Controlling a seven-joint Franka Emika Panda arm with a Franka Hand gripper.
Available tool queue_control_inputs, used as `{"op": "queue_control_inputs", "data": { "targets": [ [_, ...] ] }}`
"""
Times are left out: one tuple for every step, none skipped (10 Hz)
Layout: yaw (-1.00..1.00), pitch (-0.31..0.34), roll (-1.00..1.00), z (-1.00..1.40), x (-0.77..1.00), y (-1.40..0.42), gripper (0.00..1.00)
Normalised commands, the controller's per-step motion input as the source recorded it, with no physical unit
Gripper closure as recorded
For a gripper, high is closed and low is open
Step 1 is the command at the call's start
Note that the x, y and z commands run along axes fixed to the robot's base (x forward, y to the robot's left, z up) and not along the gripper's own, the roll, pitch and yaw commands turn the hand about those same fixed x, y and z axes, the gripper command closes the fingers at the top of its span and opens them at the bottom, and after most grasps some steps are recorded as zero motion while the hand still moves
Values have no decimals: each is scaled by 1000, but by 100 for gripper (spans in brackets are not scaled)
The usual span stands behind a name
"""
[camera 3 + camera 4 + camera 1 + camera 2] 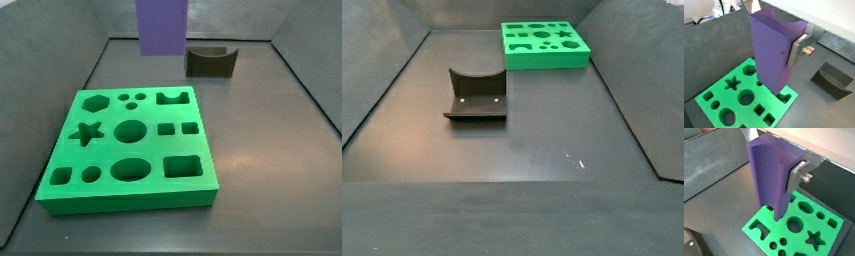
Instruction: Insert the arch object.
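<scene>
The claw (784, 47) is clamped on the purple arch object (771, 50), its silver finger (797, 175) flat against one side. The block hangs upright above the green board (127, 150). The squat dark olive-brown block (476, 97) sits apart on the table (543, 150).

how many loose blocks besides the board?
2: purple arch object, gripped by the end effector above the green board; olive-brown notched block on the floor, apart from it.
</scene>
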Motion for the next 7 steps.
{"op": "queue_control_inputs", "data": {
  "targets": [
    [360,0,-56,-654,697,243,100],
    [363,-36,-219,-923,680,423,100],
    [231,0,-221,-1000,843,446,100],
    [211,0,-119,-1000,789,457,100],
    [163,0,0,-1000,423,351,100],
    [26,-37,39,-1000,-57,206,100],
    [-37,0,144,-849,0,83,100]
  ]
}}
